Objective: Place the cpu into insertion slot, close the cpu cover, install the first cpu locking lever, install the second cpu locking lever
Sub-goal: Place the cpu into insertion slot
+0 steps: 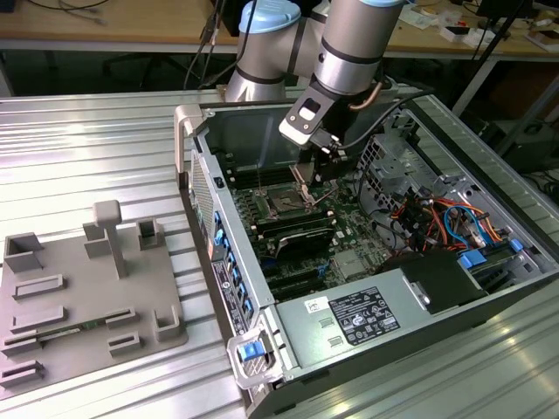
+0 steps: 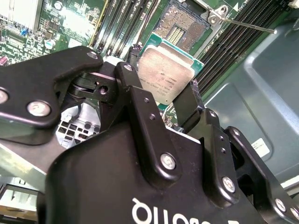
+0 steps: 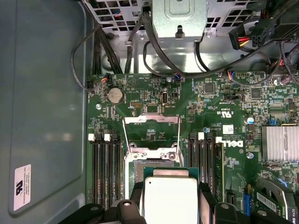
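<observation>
Now | tool (image 2: 161, 85) grips flat sq silver-topped cpu (image 2: 166, 70) | near dark sq insertion slot (image 2: 183, 24)

The cell contains one robot arm (image 1: 349, 44) carrying one gripper (image 2: 159, 78) with two fingers (image 2: 140, 109). One open computer case (image 1: 249, 131) houses one green motherboard (image 3: 196, 100) and one power supply box (image 1: 367, 319). The board carries:
- one insertion slot (image 2: 180, 25)
- one cpu cover (image 3: 151, 120)
- two banks of memory slots (image 3: 106, 172)
- one coin cell battery (image 3: 115, 95)
- one finned heat sink (image 3: 279, 143)

One cpu (image 2: 168, 79) is present. One grey fixture plate (image 1: 52, 323) lies beside the case.
</observation>
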Robot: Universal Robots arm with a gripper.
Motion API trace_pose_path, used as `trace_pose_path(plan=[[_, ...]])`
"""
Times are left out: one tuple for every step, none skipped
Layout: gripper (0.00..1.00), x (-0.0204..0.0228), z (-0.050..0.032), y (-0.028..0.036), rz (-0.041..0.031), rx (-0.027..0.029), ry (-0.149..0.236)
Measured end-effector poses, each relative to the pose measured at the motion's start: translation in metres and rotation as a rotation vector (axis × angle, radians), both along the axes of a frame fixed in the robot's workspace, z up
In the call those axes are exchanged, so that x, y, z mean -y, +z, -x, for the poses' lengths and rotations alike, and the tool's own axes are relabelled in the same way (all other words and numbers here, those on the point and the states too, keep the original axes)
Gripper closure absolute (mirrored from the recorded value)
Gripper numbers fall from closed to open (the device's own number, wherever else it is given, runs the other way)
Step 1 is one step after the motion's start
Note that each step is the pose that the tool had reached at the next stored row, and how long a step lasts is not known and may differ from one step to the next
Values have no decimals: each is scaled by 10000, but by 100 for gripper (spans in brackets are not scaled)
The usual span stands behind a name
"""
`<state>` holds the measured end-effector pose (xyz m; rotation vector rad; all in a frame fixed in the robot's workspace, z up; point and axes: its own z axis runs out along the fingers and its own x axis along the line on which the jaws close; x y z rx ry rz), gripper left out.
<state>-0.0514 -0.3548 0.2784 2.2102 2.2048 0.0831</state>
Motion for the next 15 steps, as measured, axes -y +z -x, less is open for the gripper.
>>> trace_pose_path(plan=[[45,0,0,-1,0,0,0],[45,0,0,-1,-1,0,0],[45,0,0,-1,-1,0,0],[45,0,1,-1,-1,0,0],[45,0,3,-1,-1,0,0],[45,0,4,-1,-1,0,1],[45,0,5,-1,-1,0,1],[45,-1,7,-1,-1,0,-1],[45,-1,8,-1,-1,0,0],[45,-1,10,-1,0,0,-1],[45,-1,12,-1,-1,0,-1],[45,-2,15,-1,-1,0,-1],[45,-2,18,-1,-1,1,0],[45,-3,20,-1,0,0,0],[45,-3,22,-1,0,0,0]])
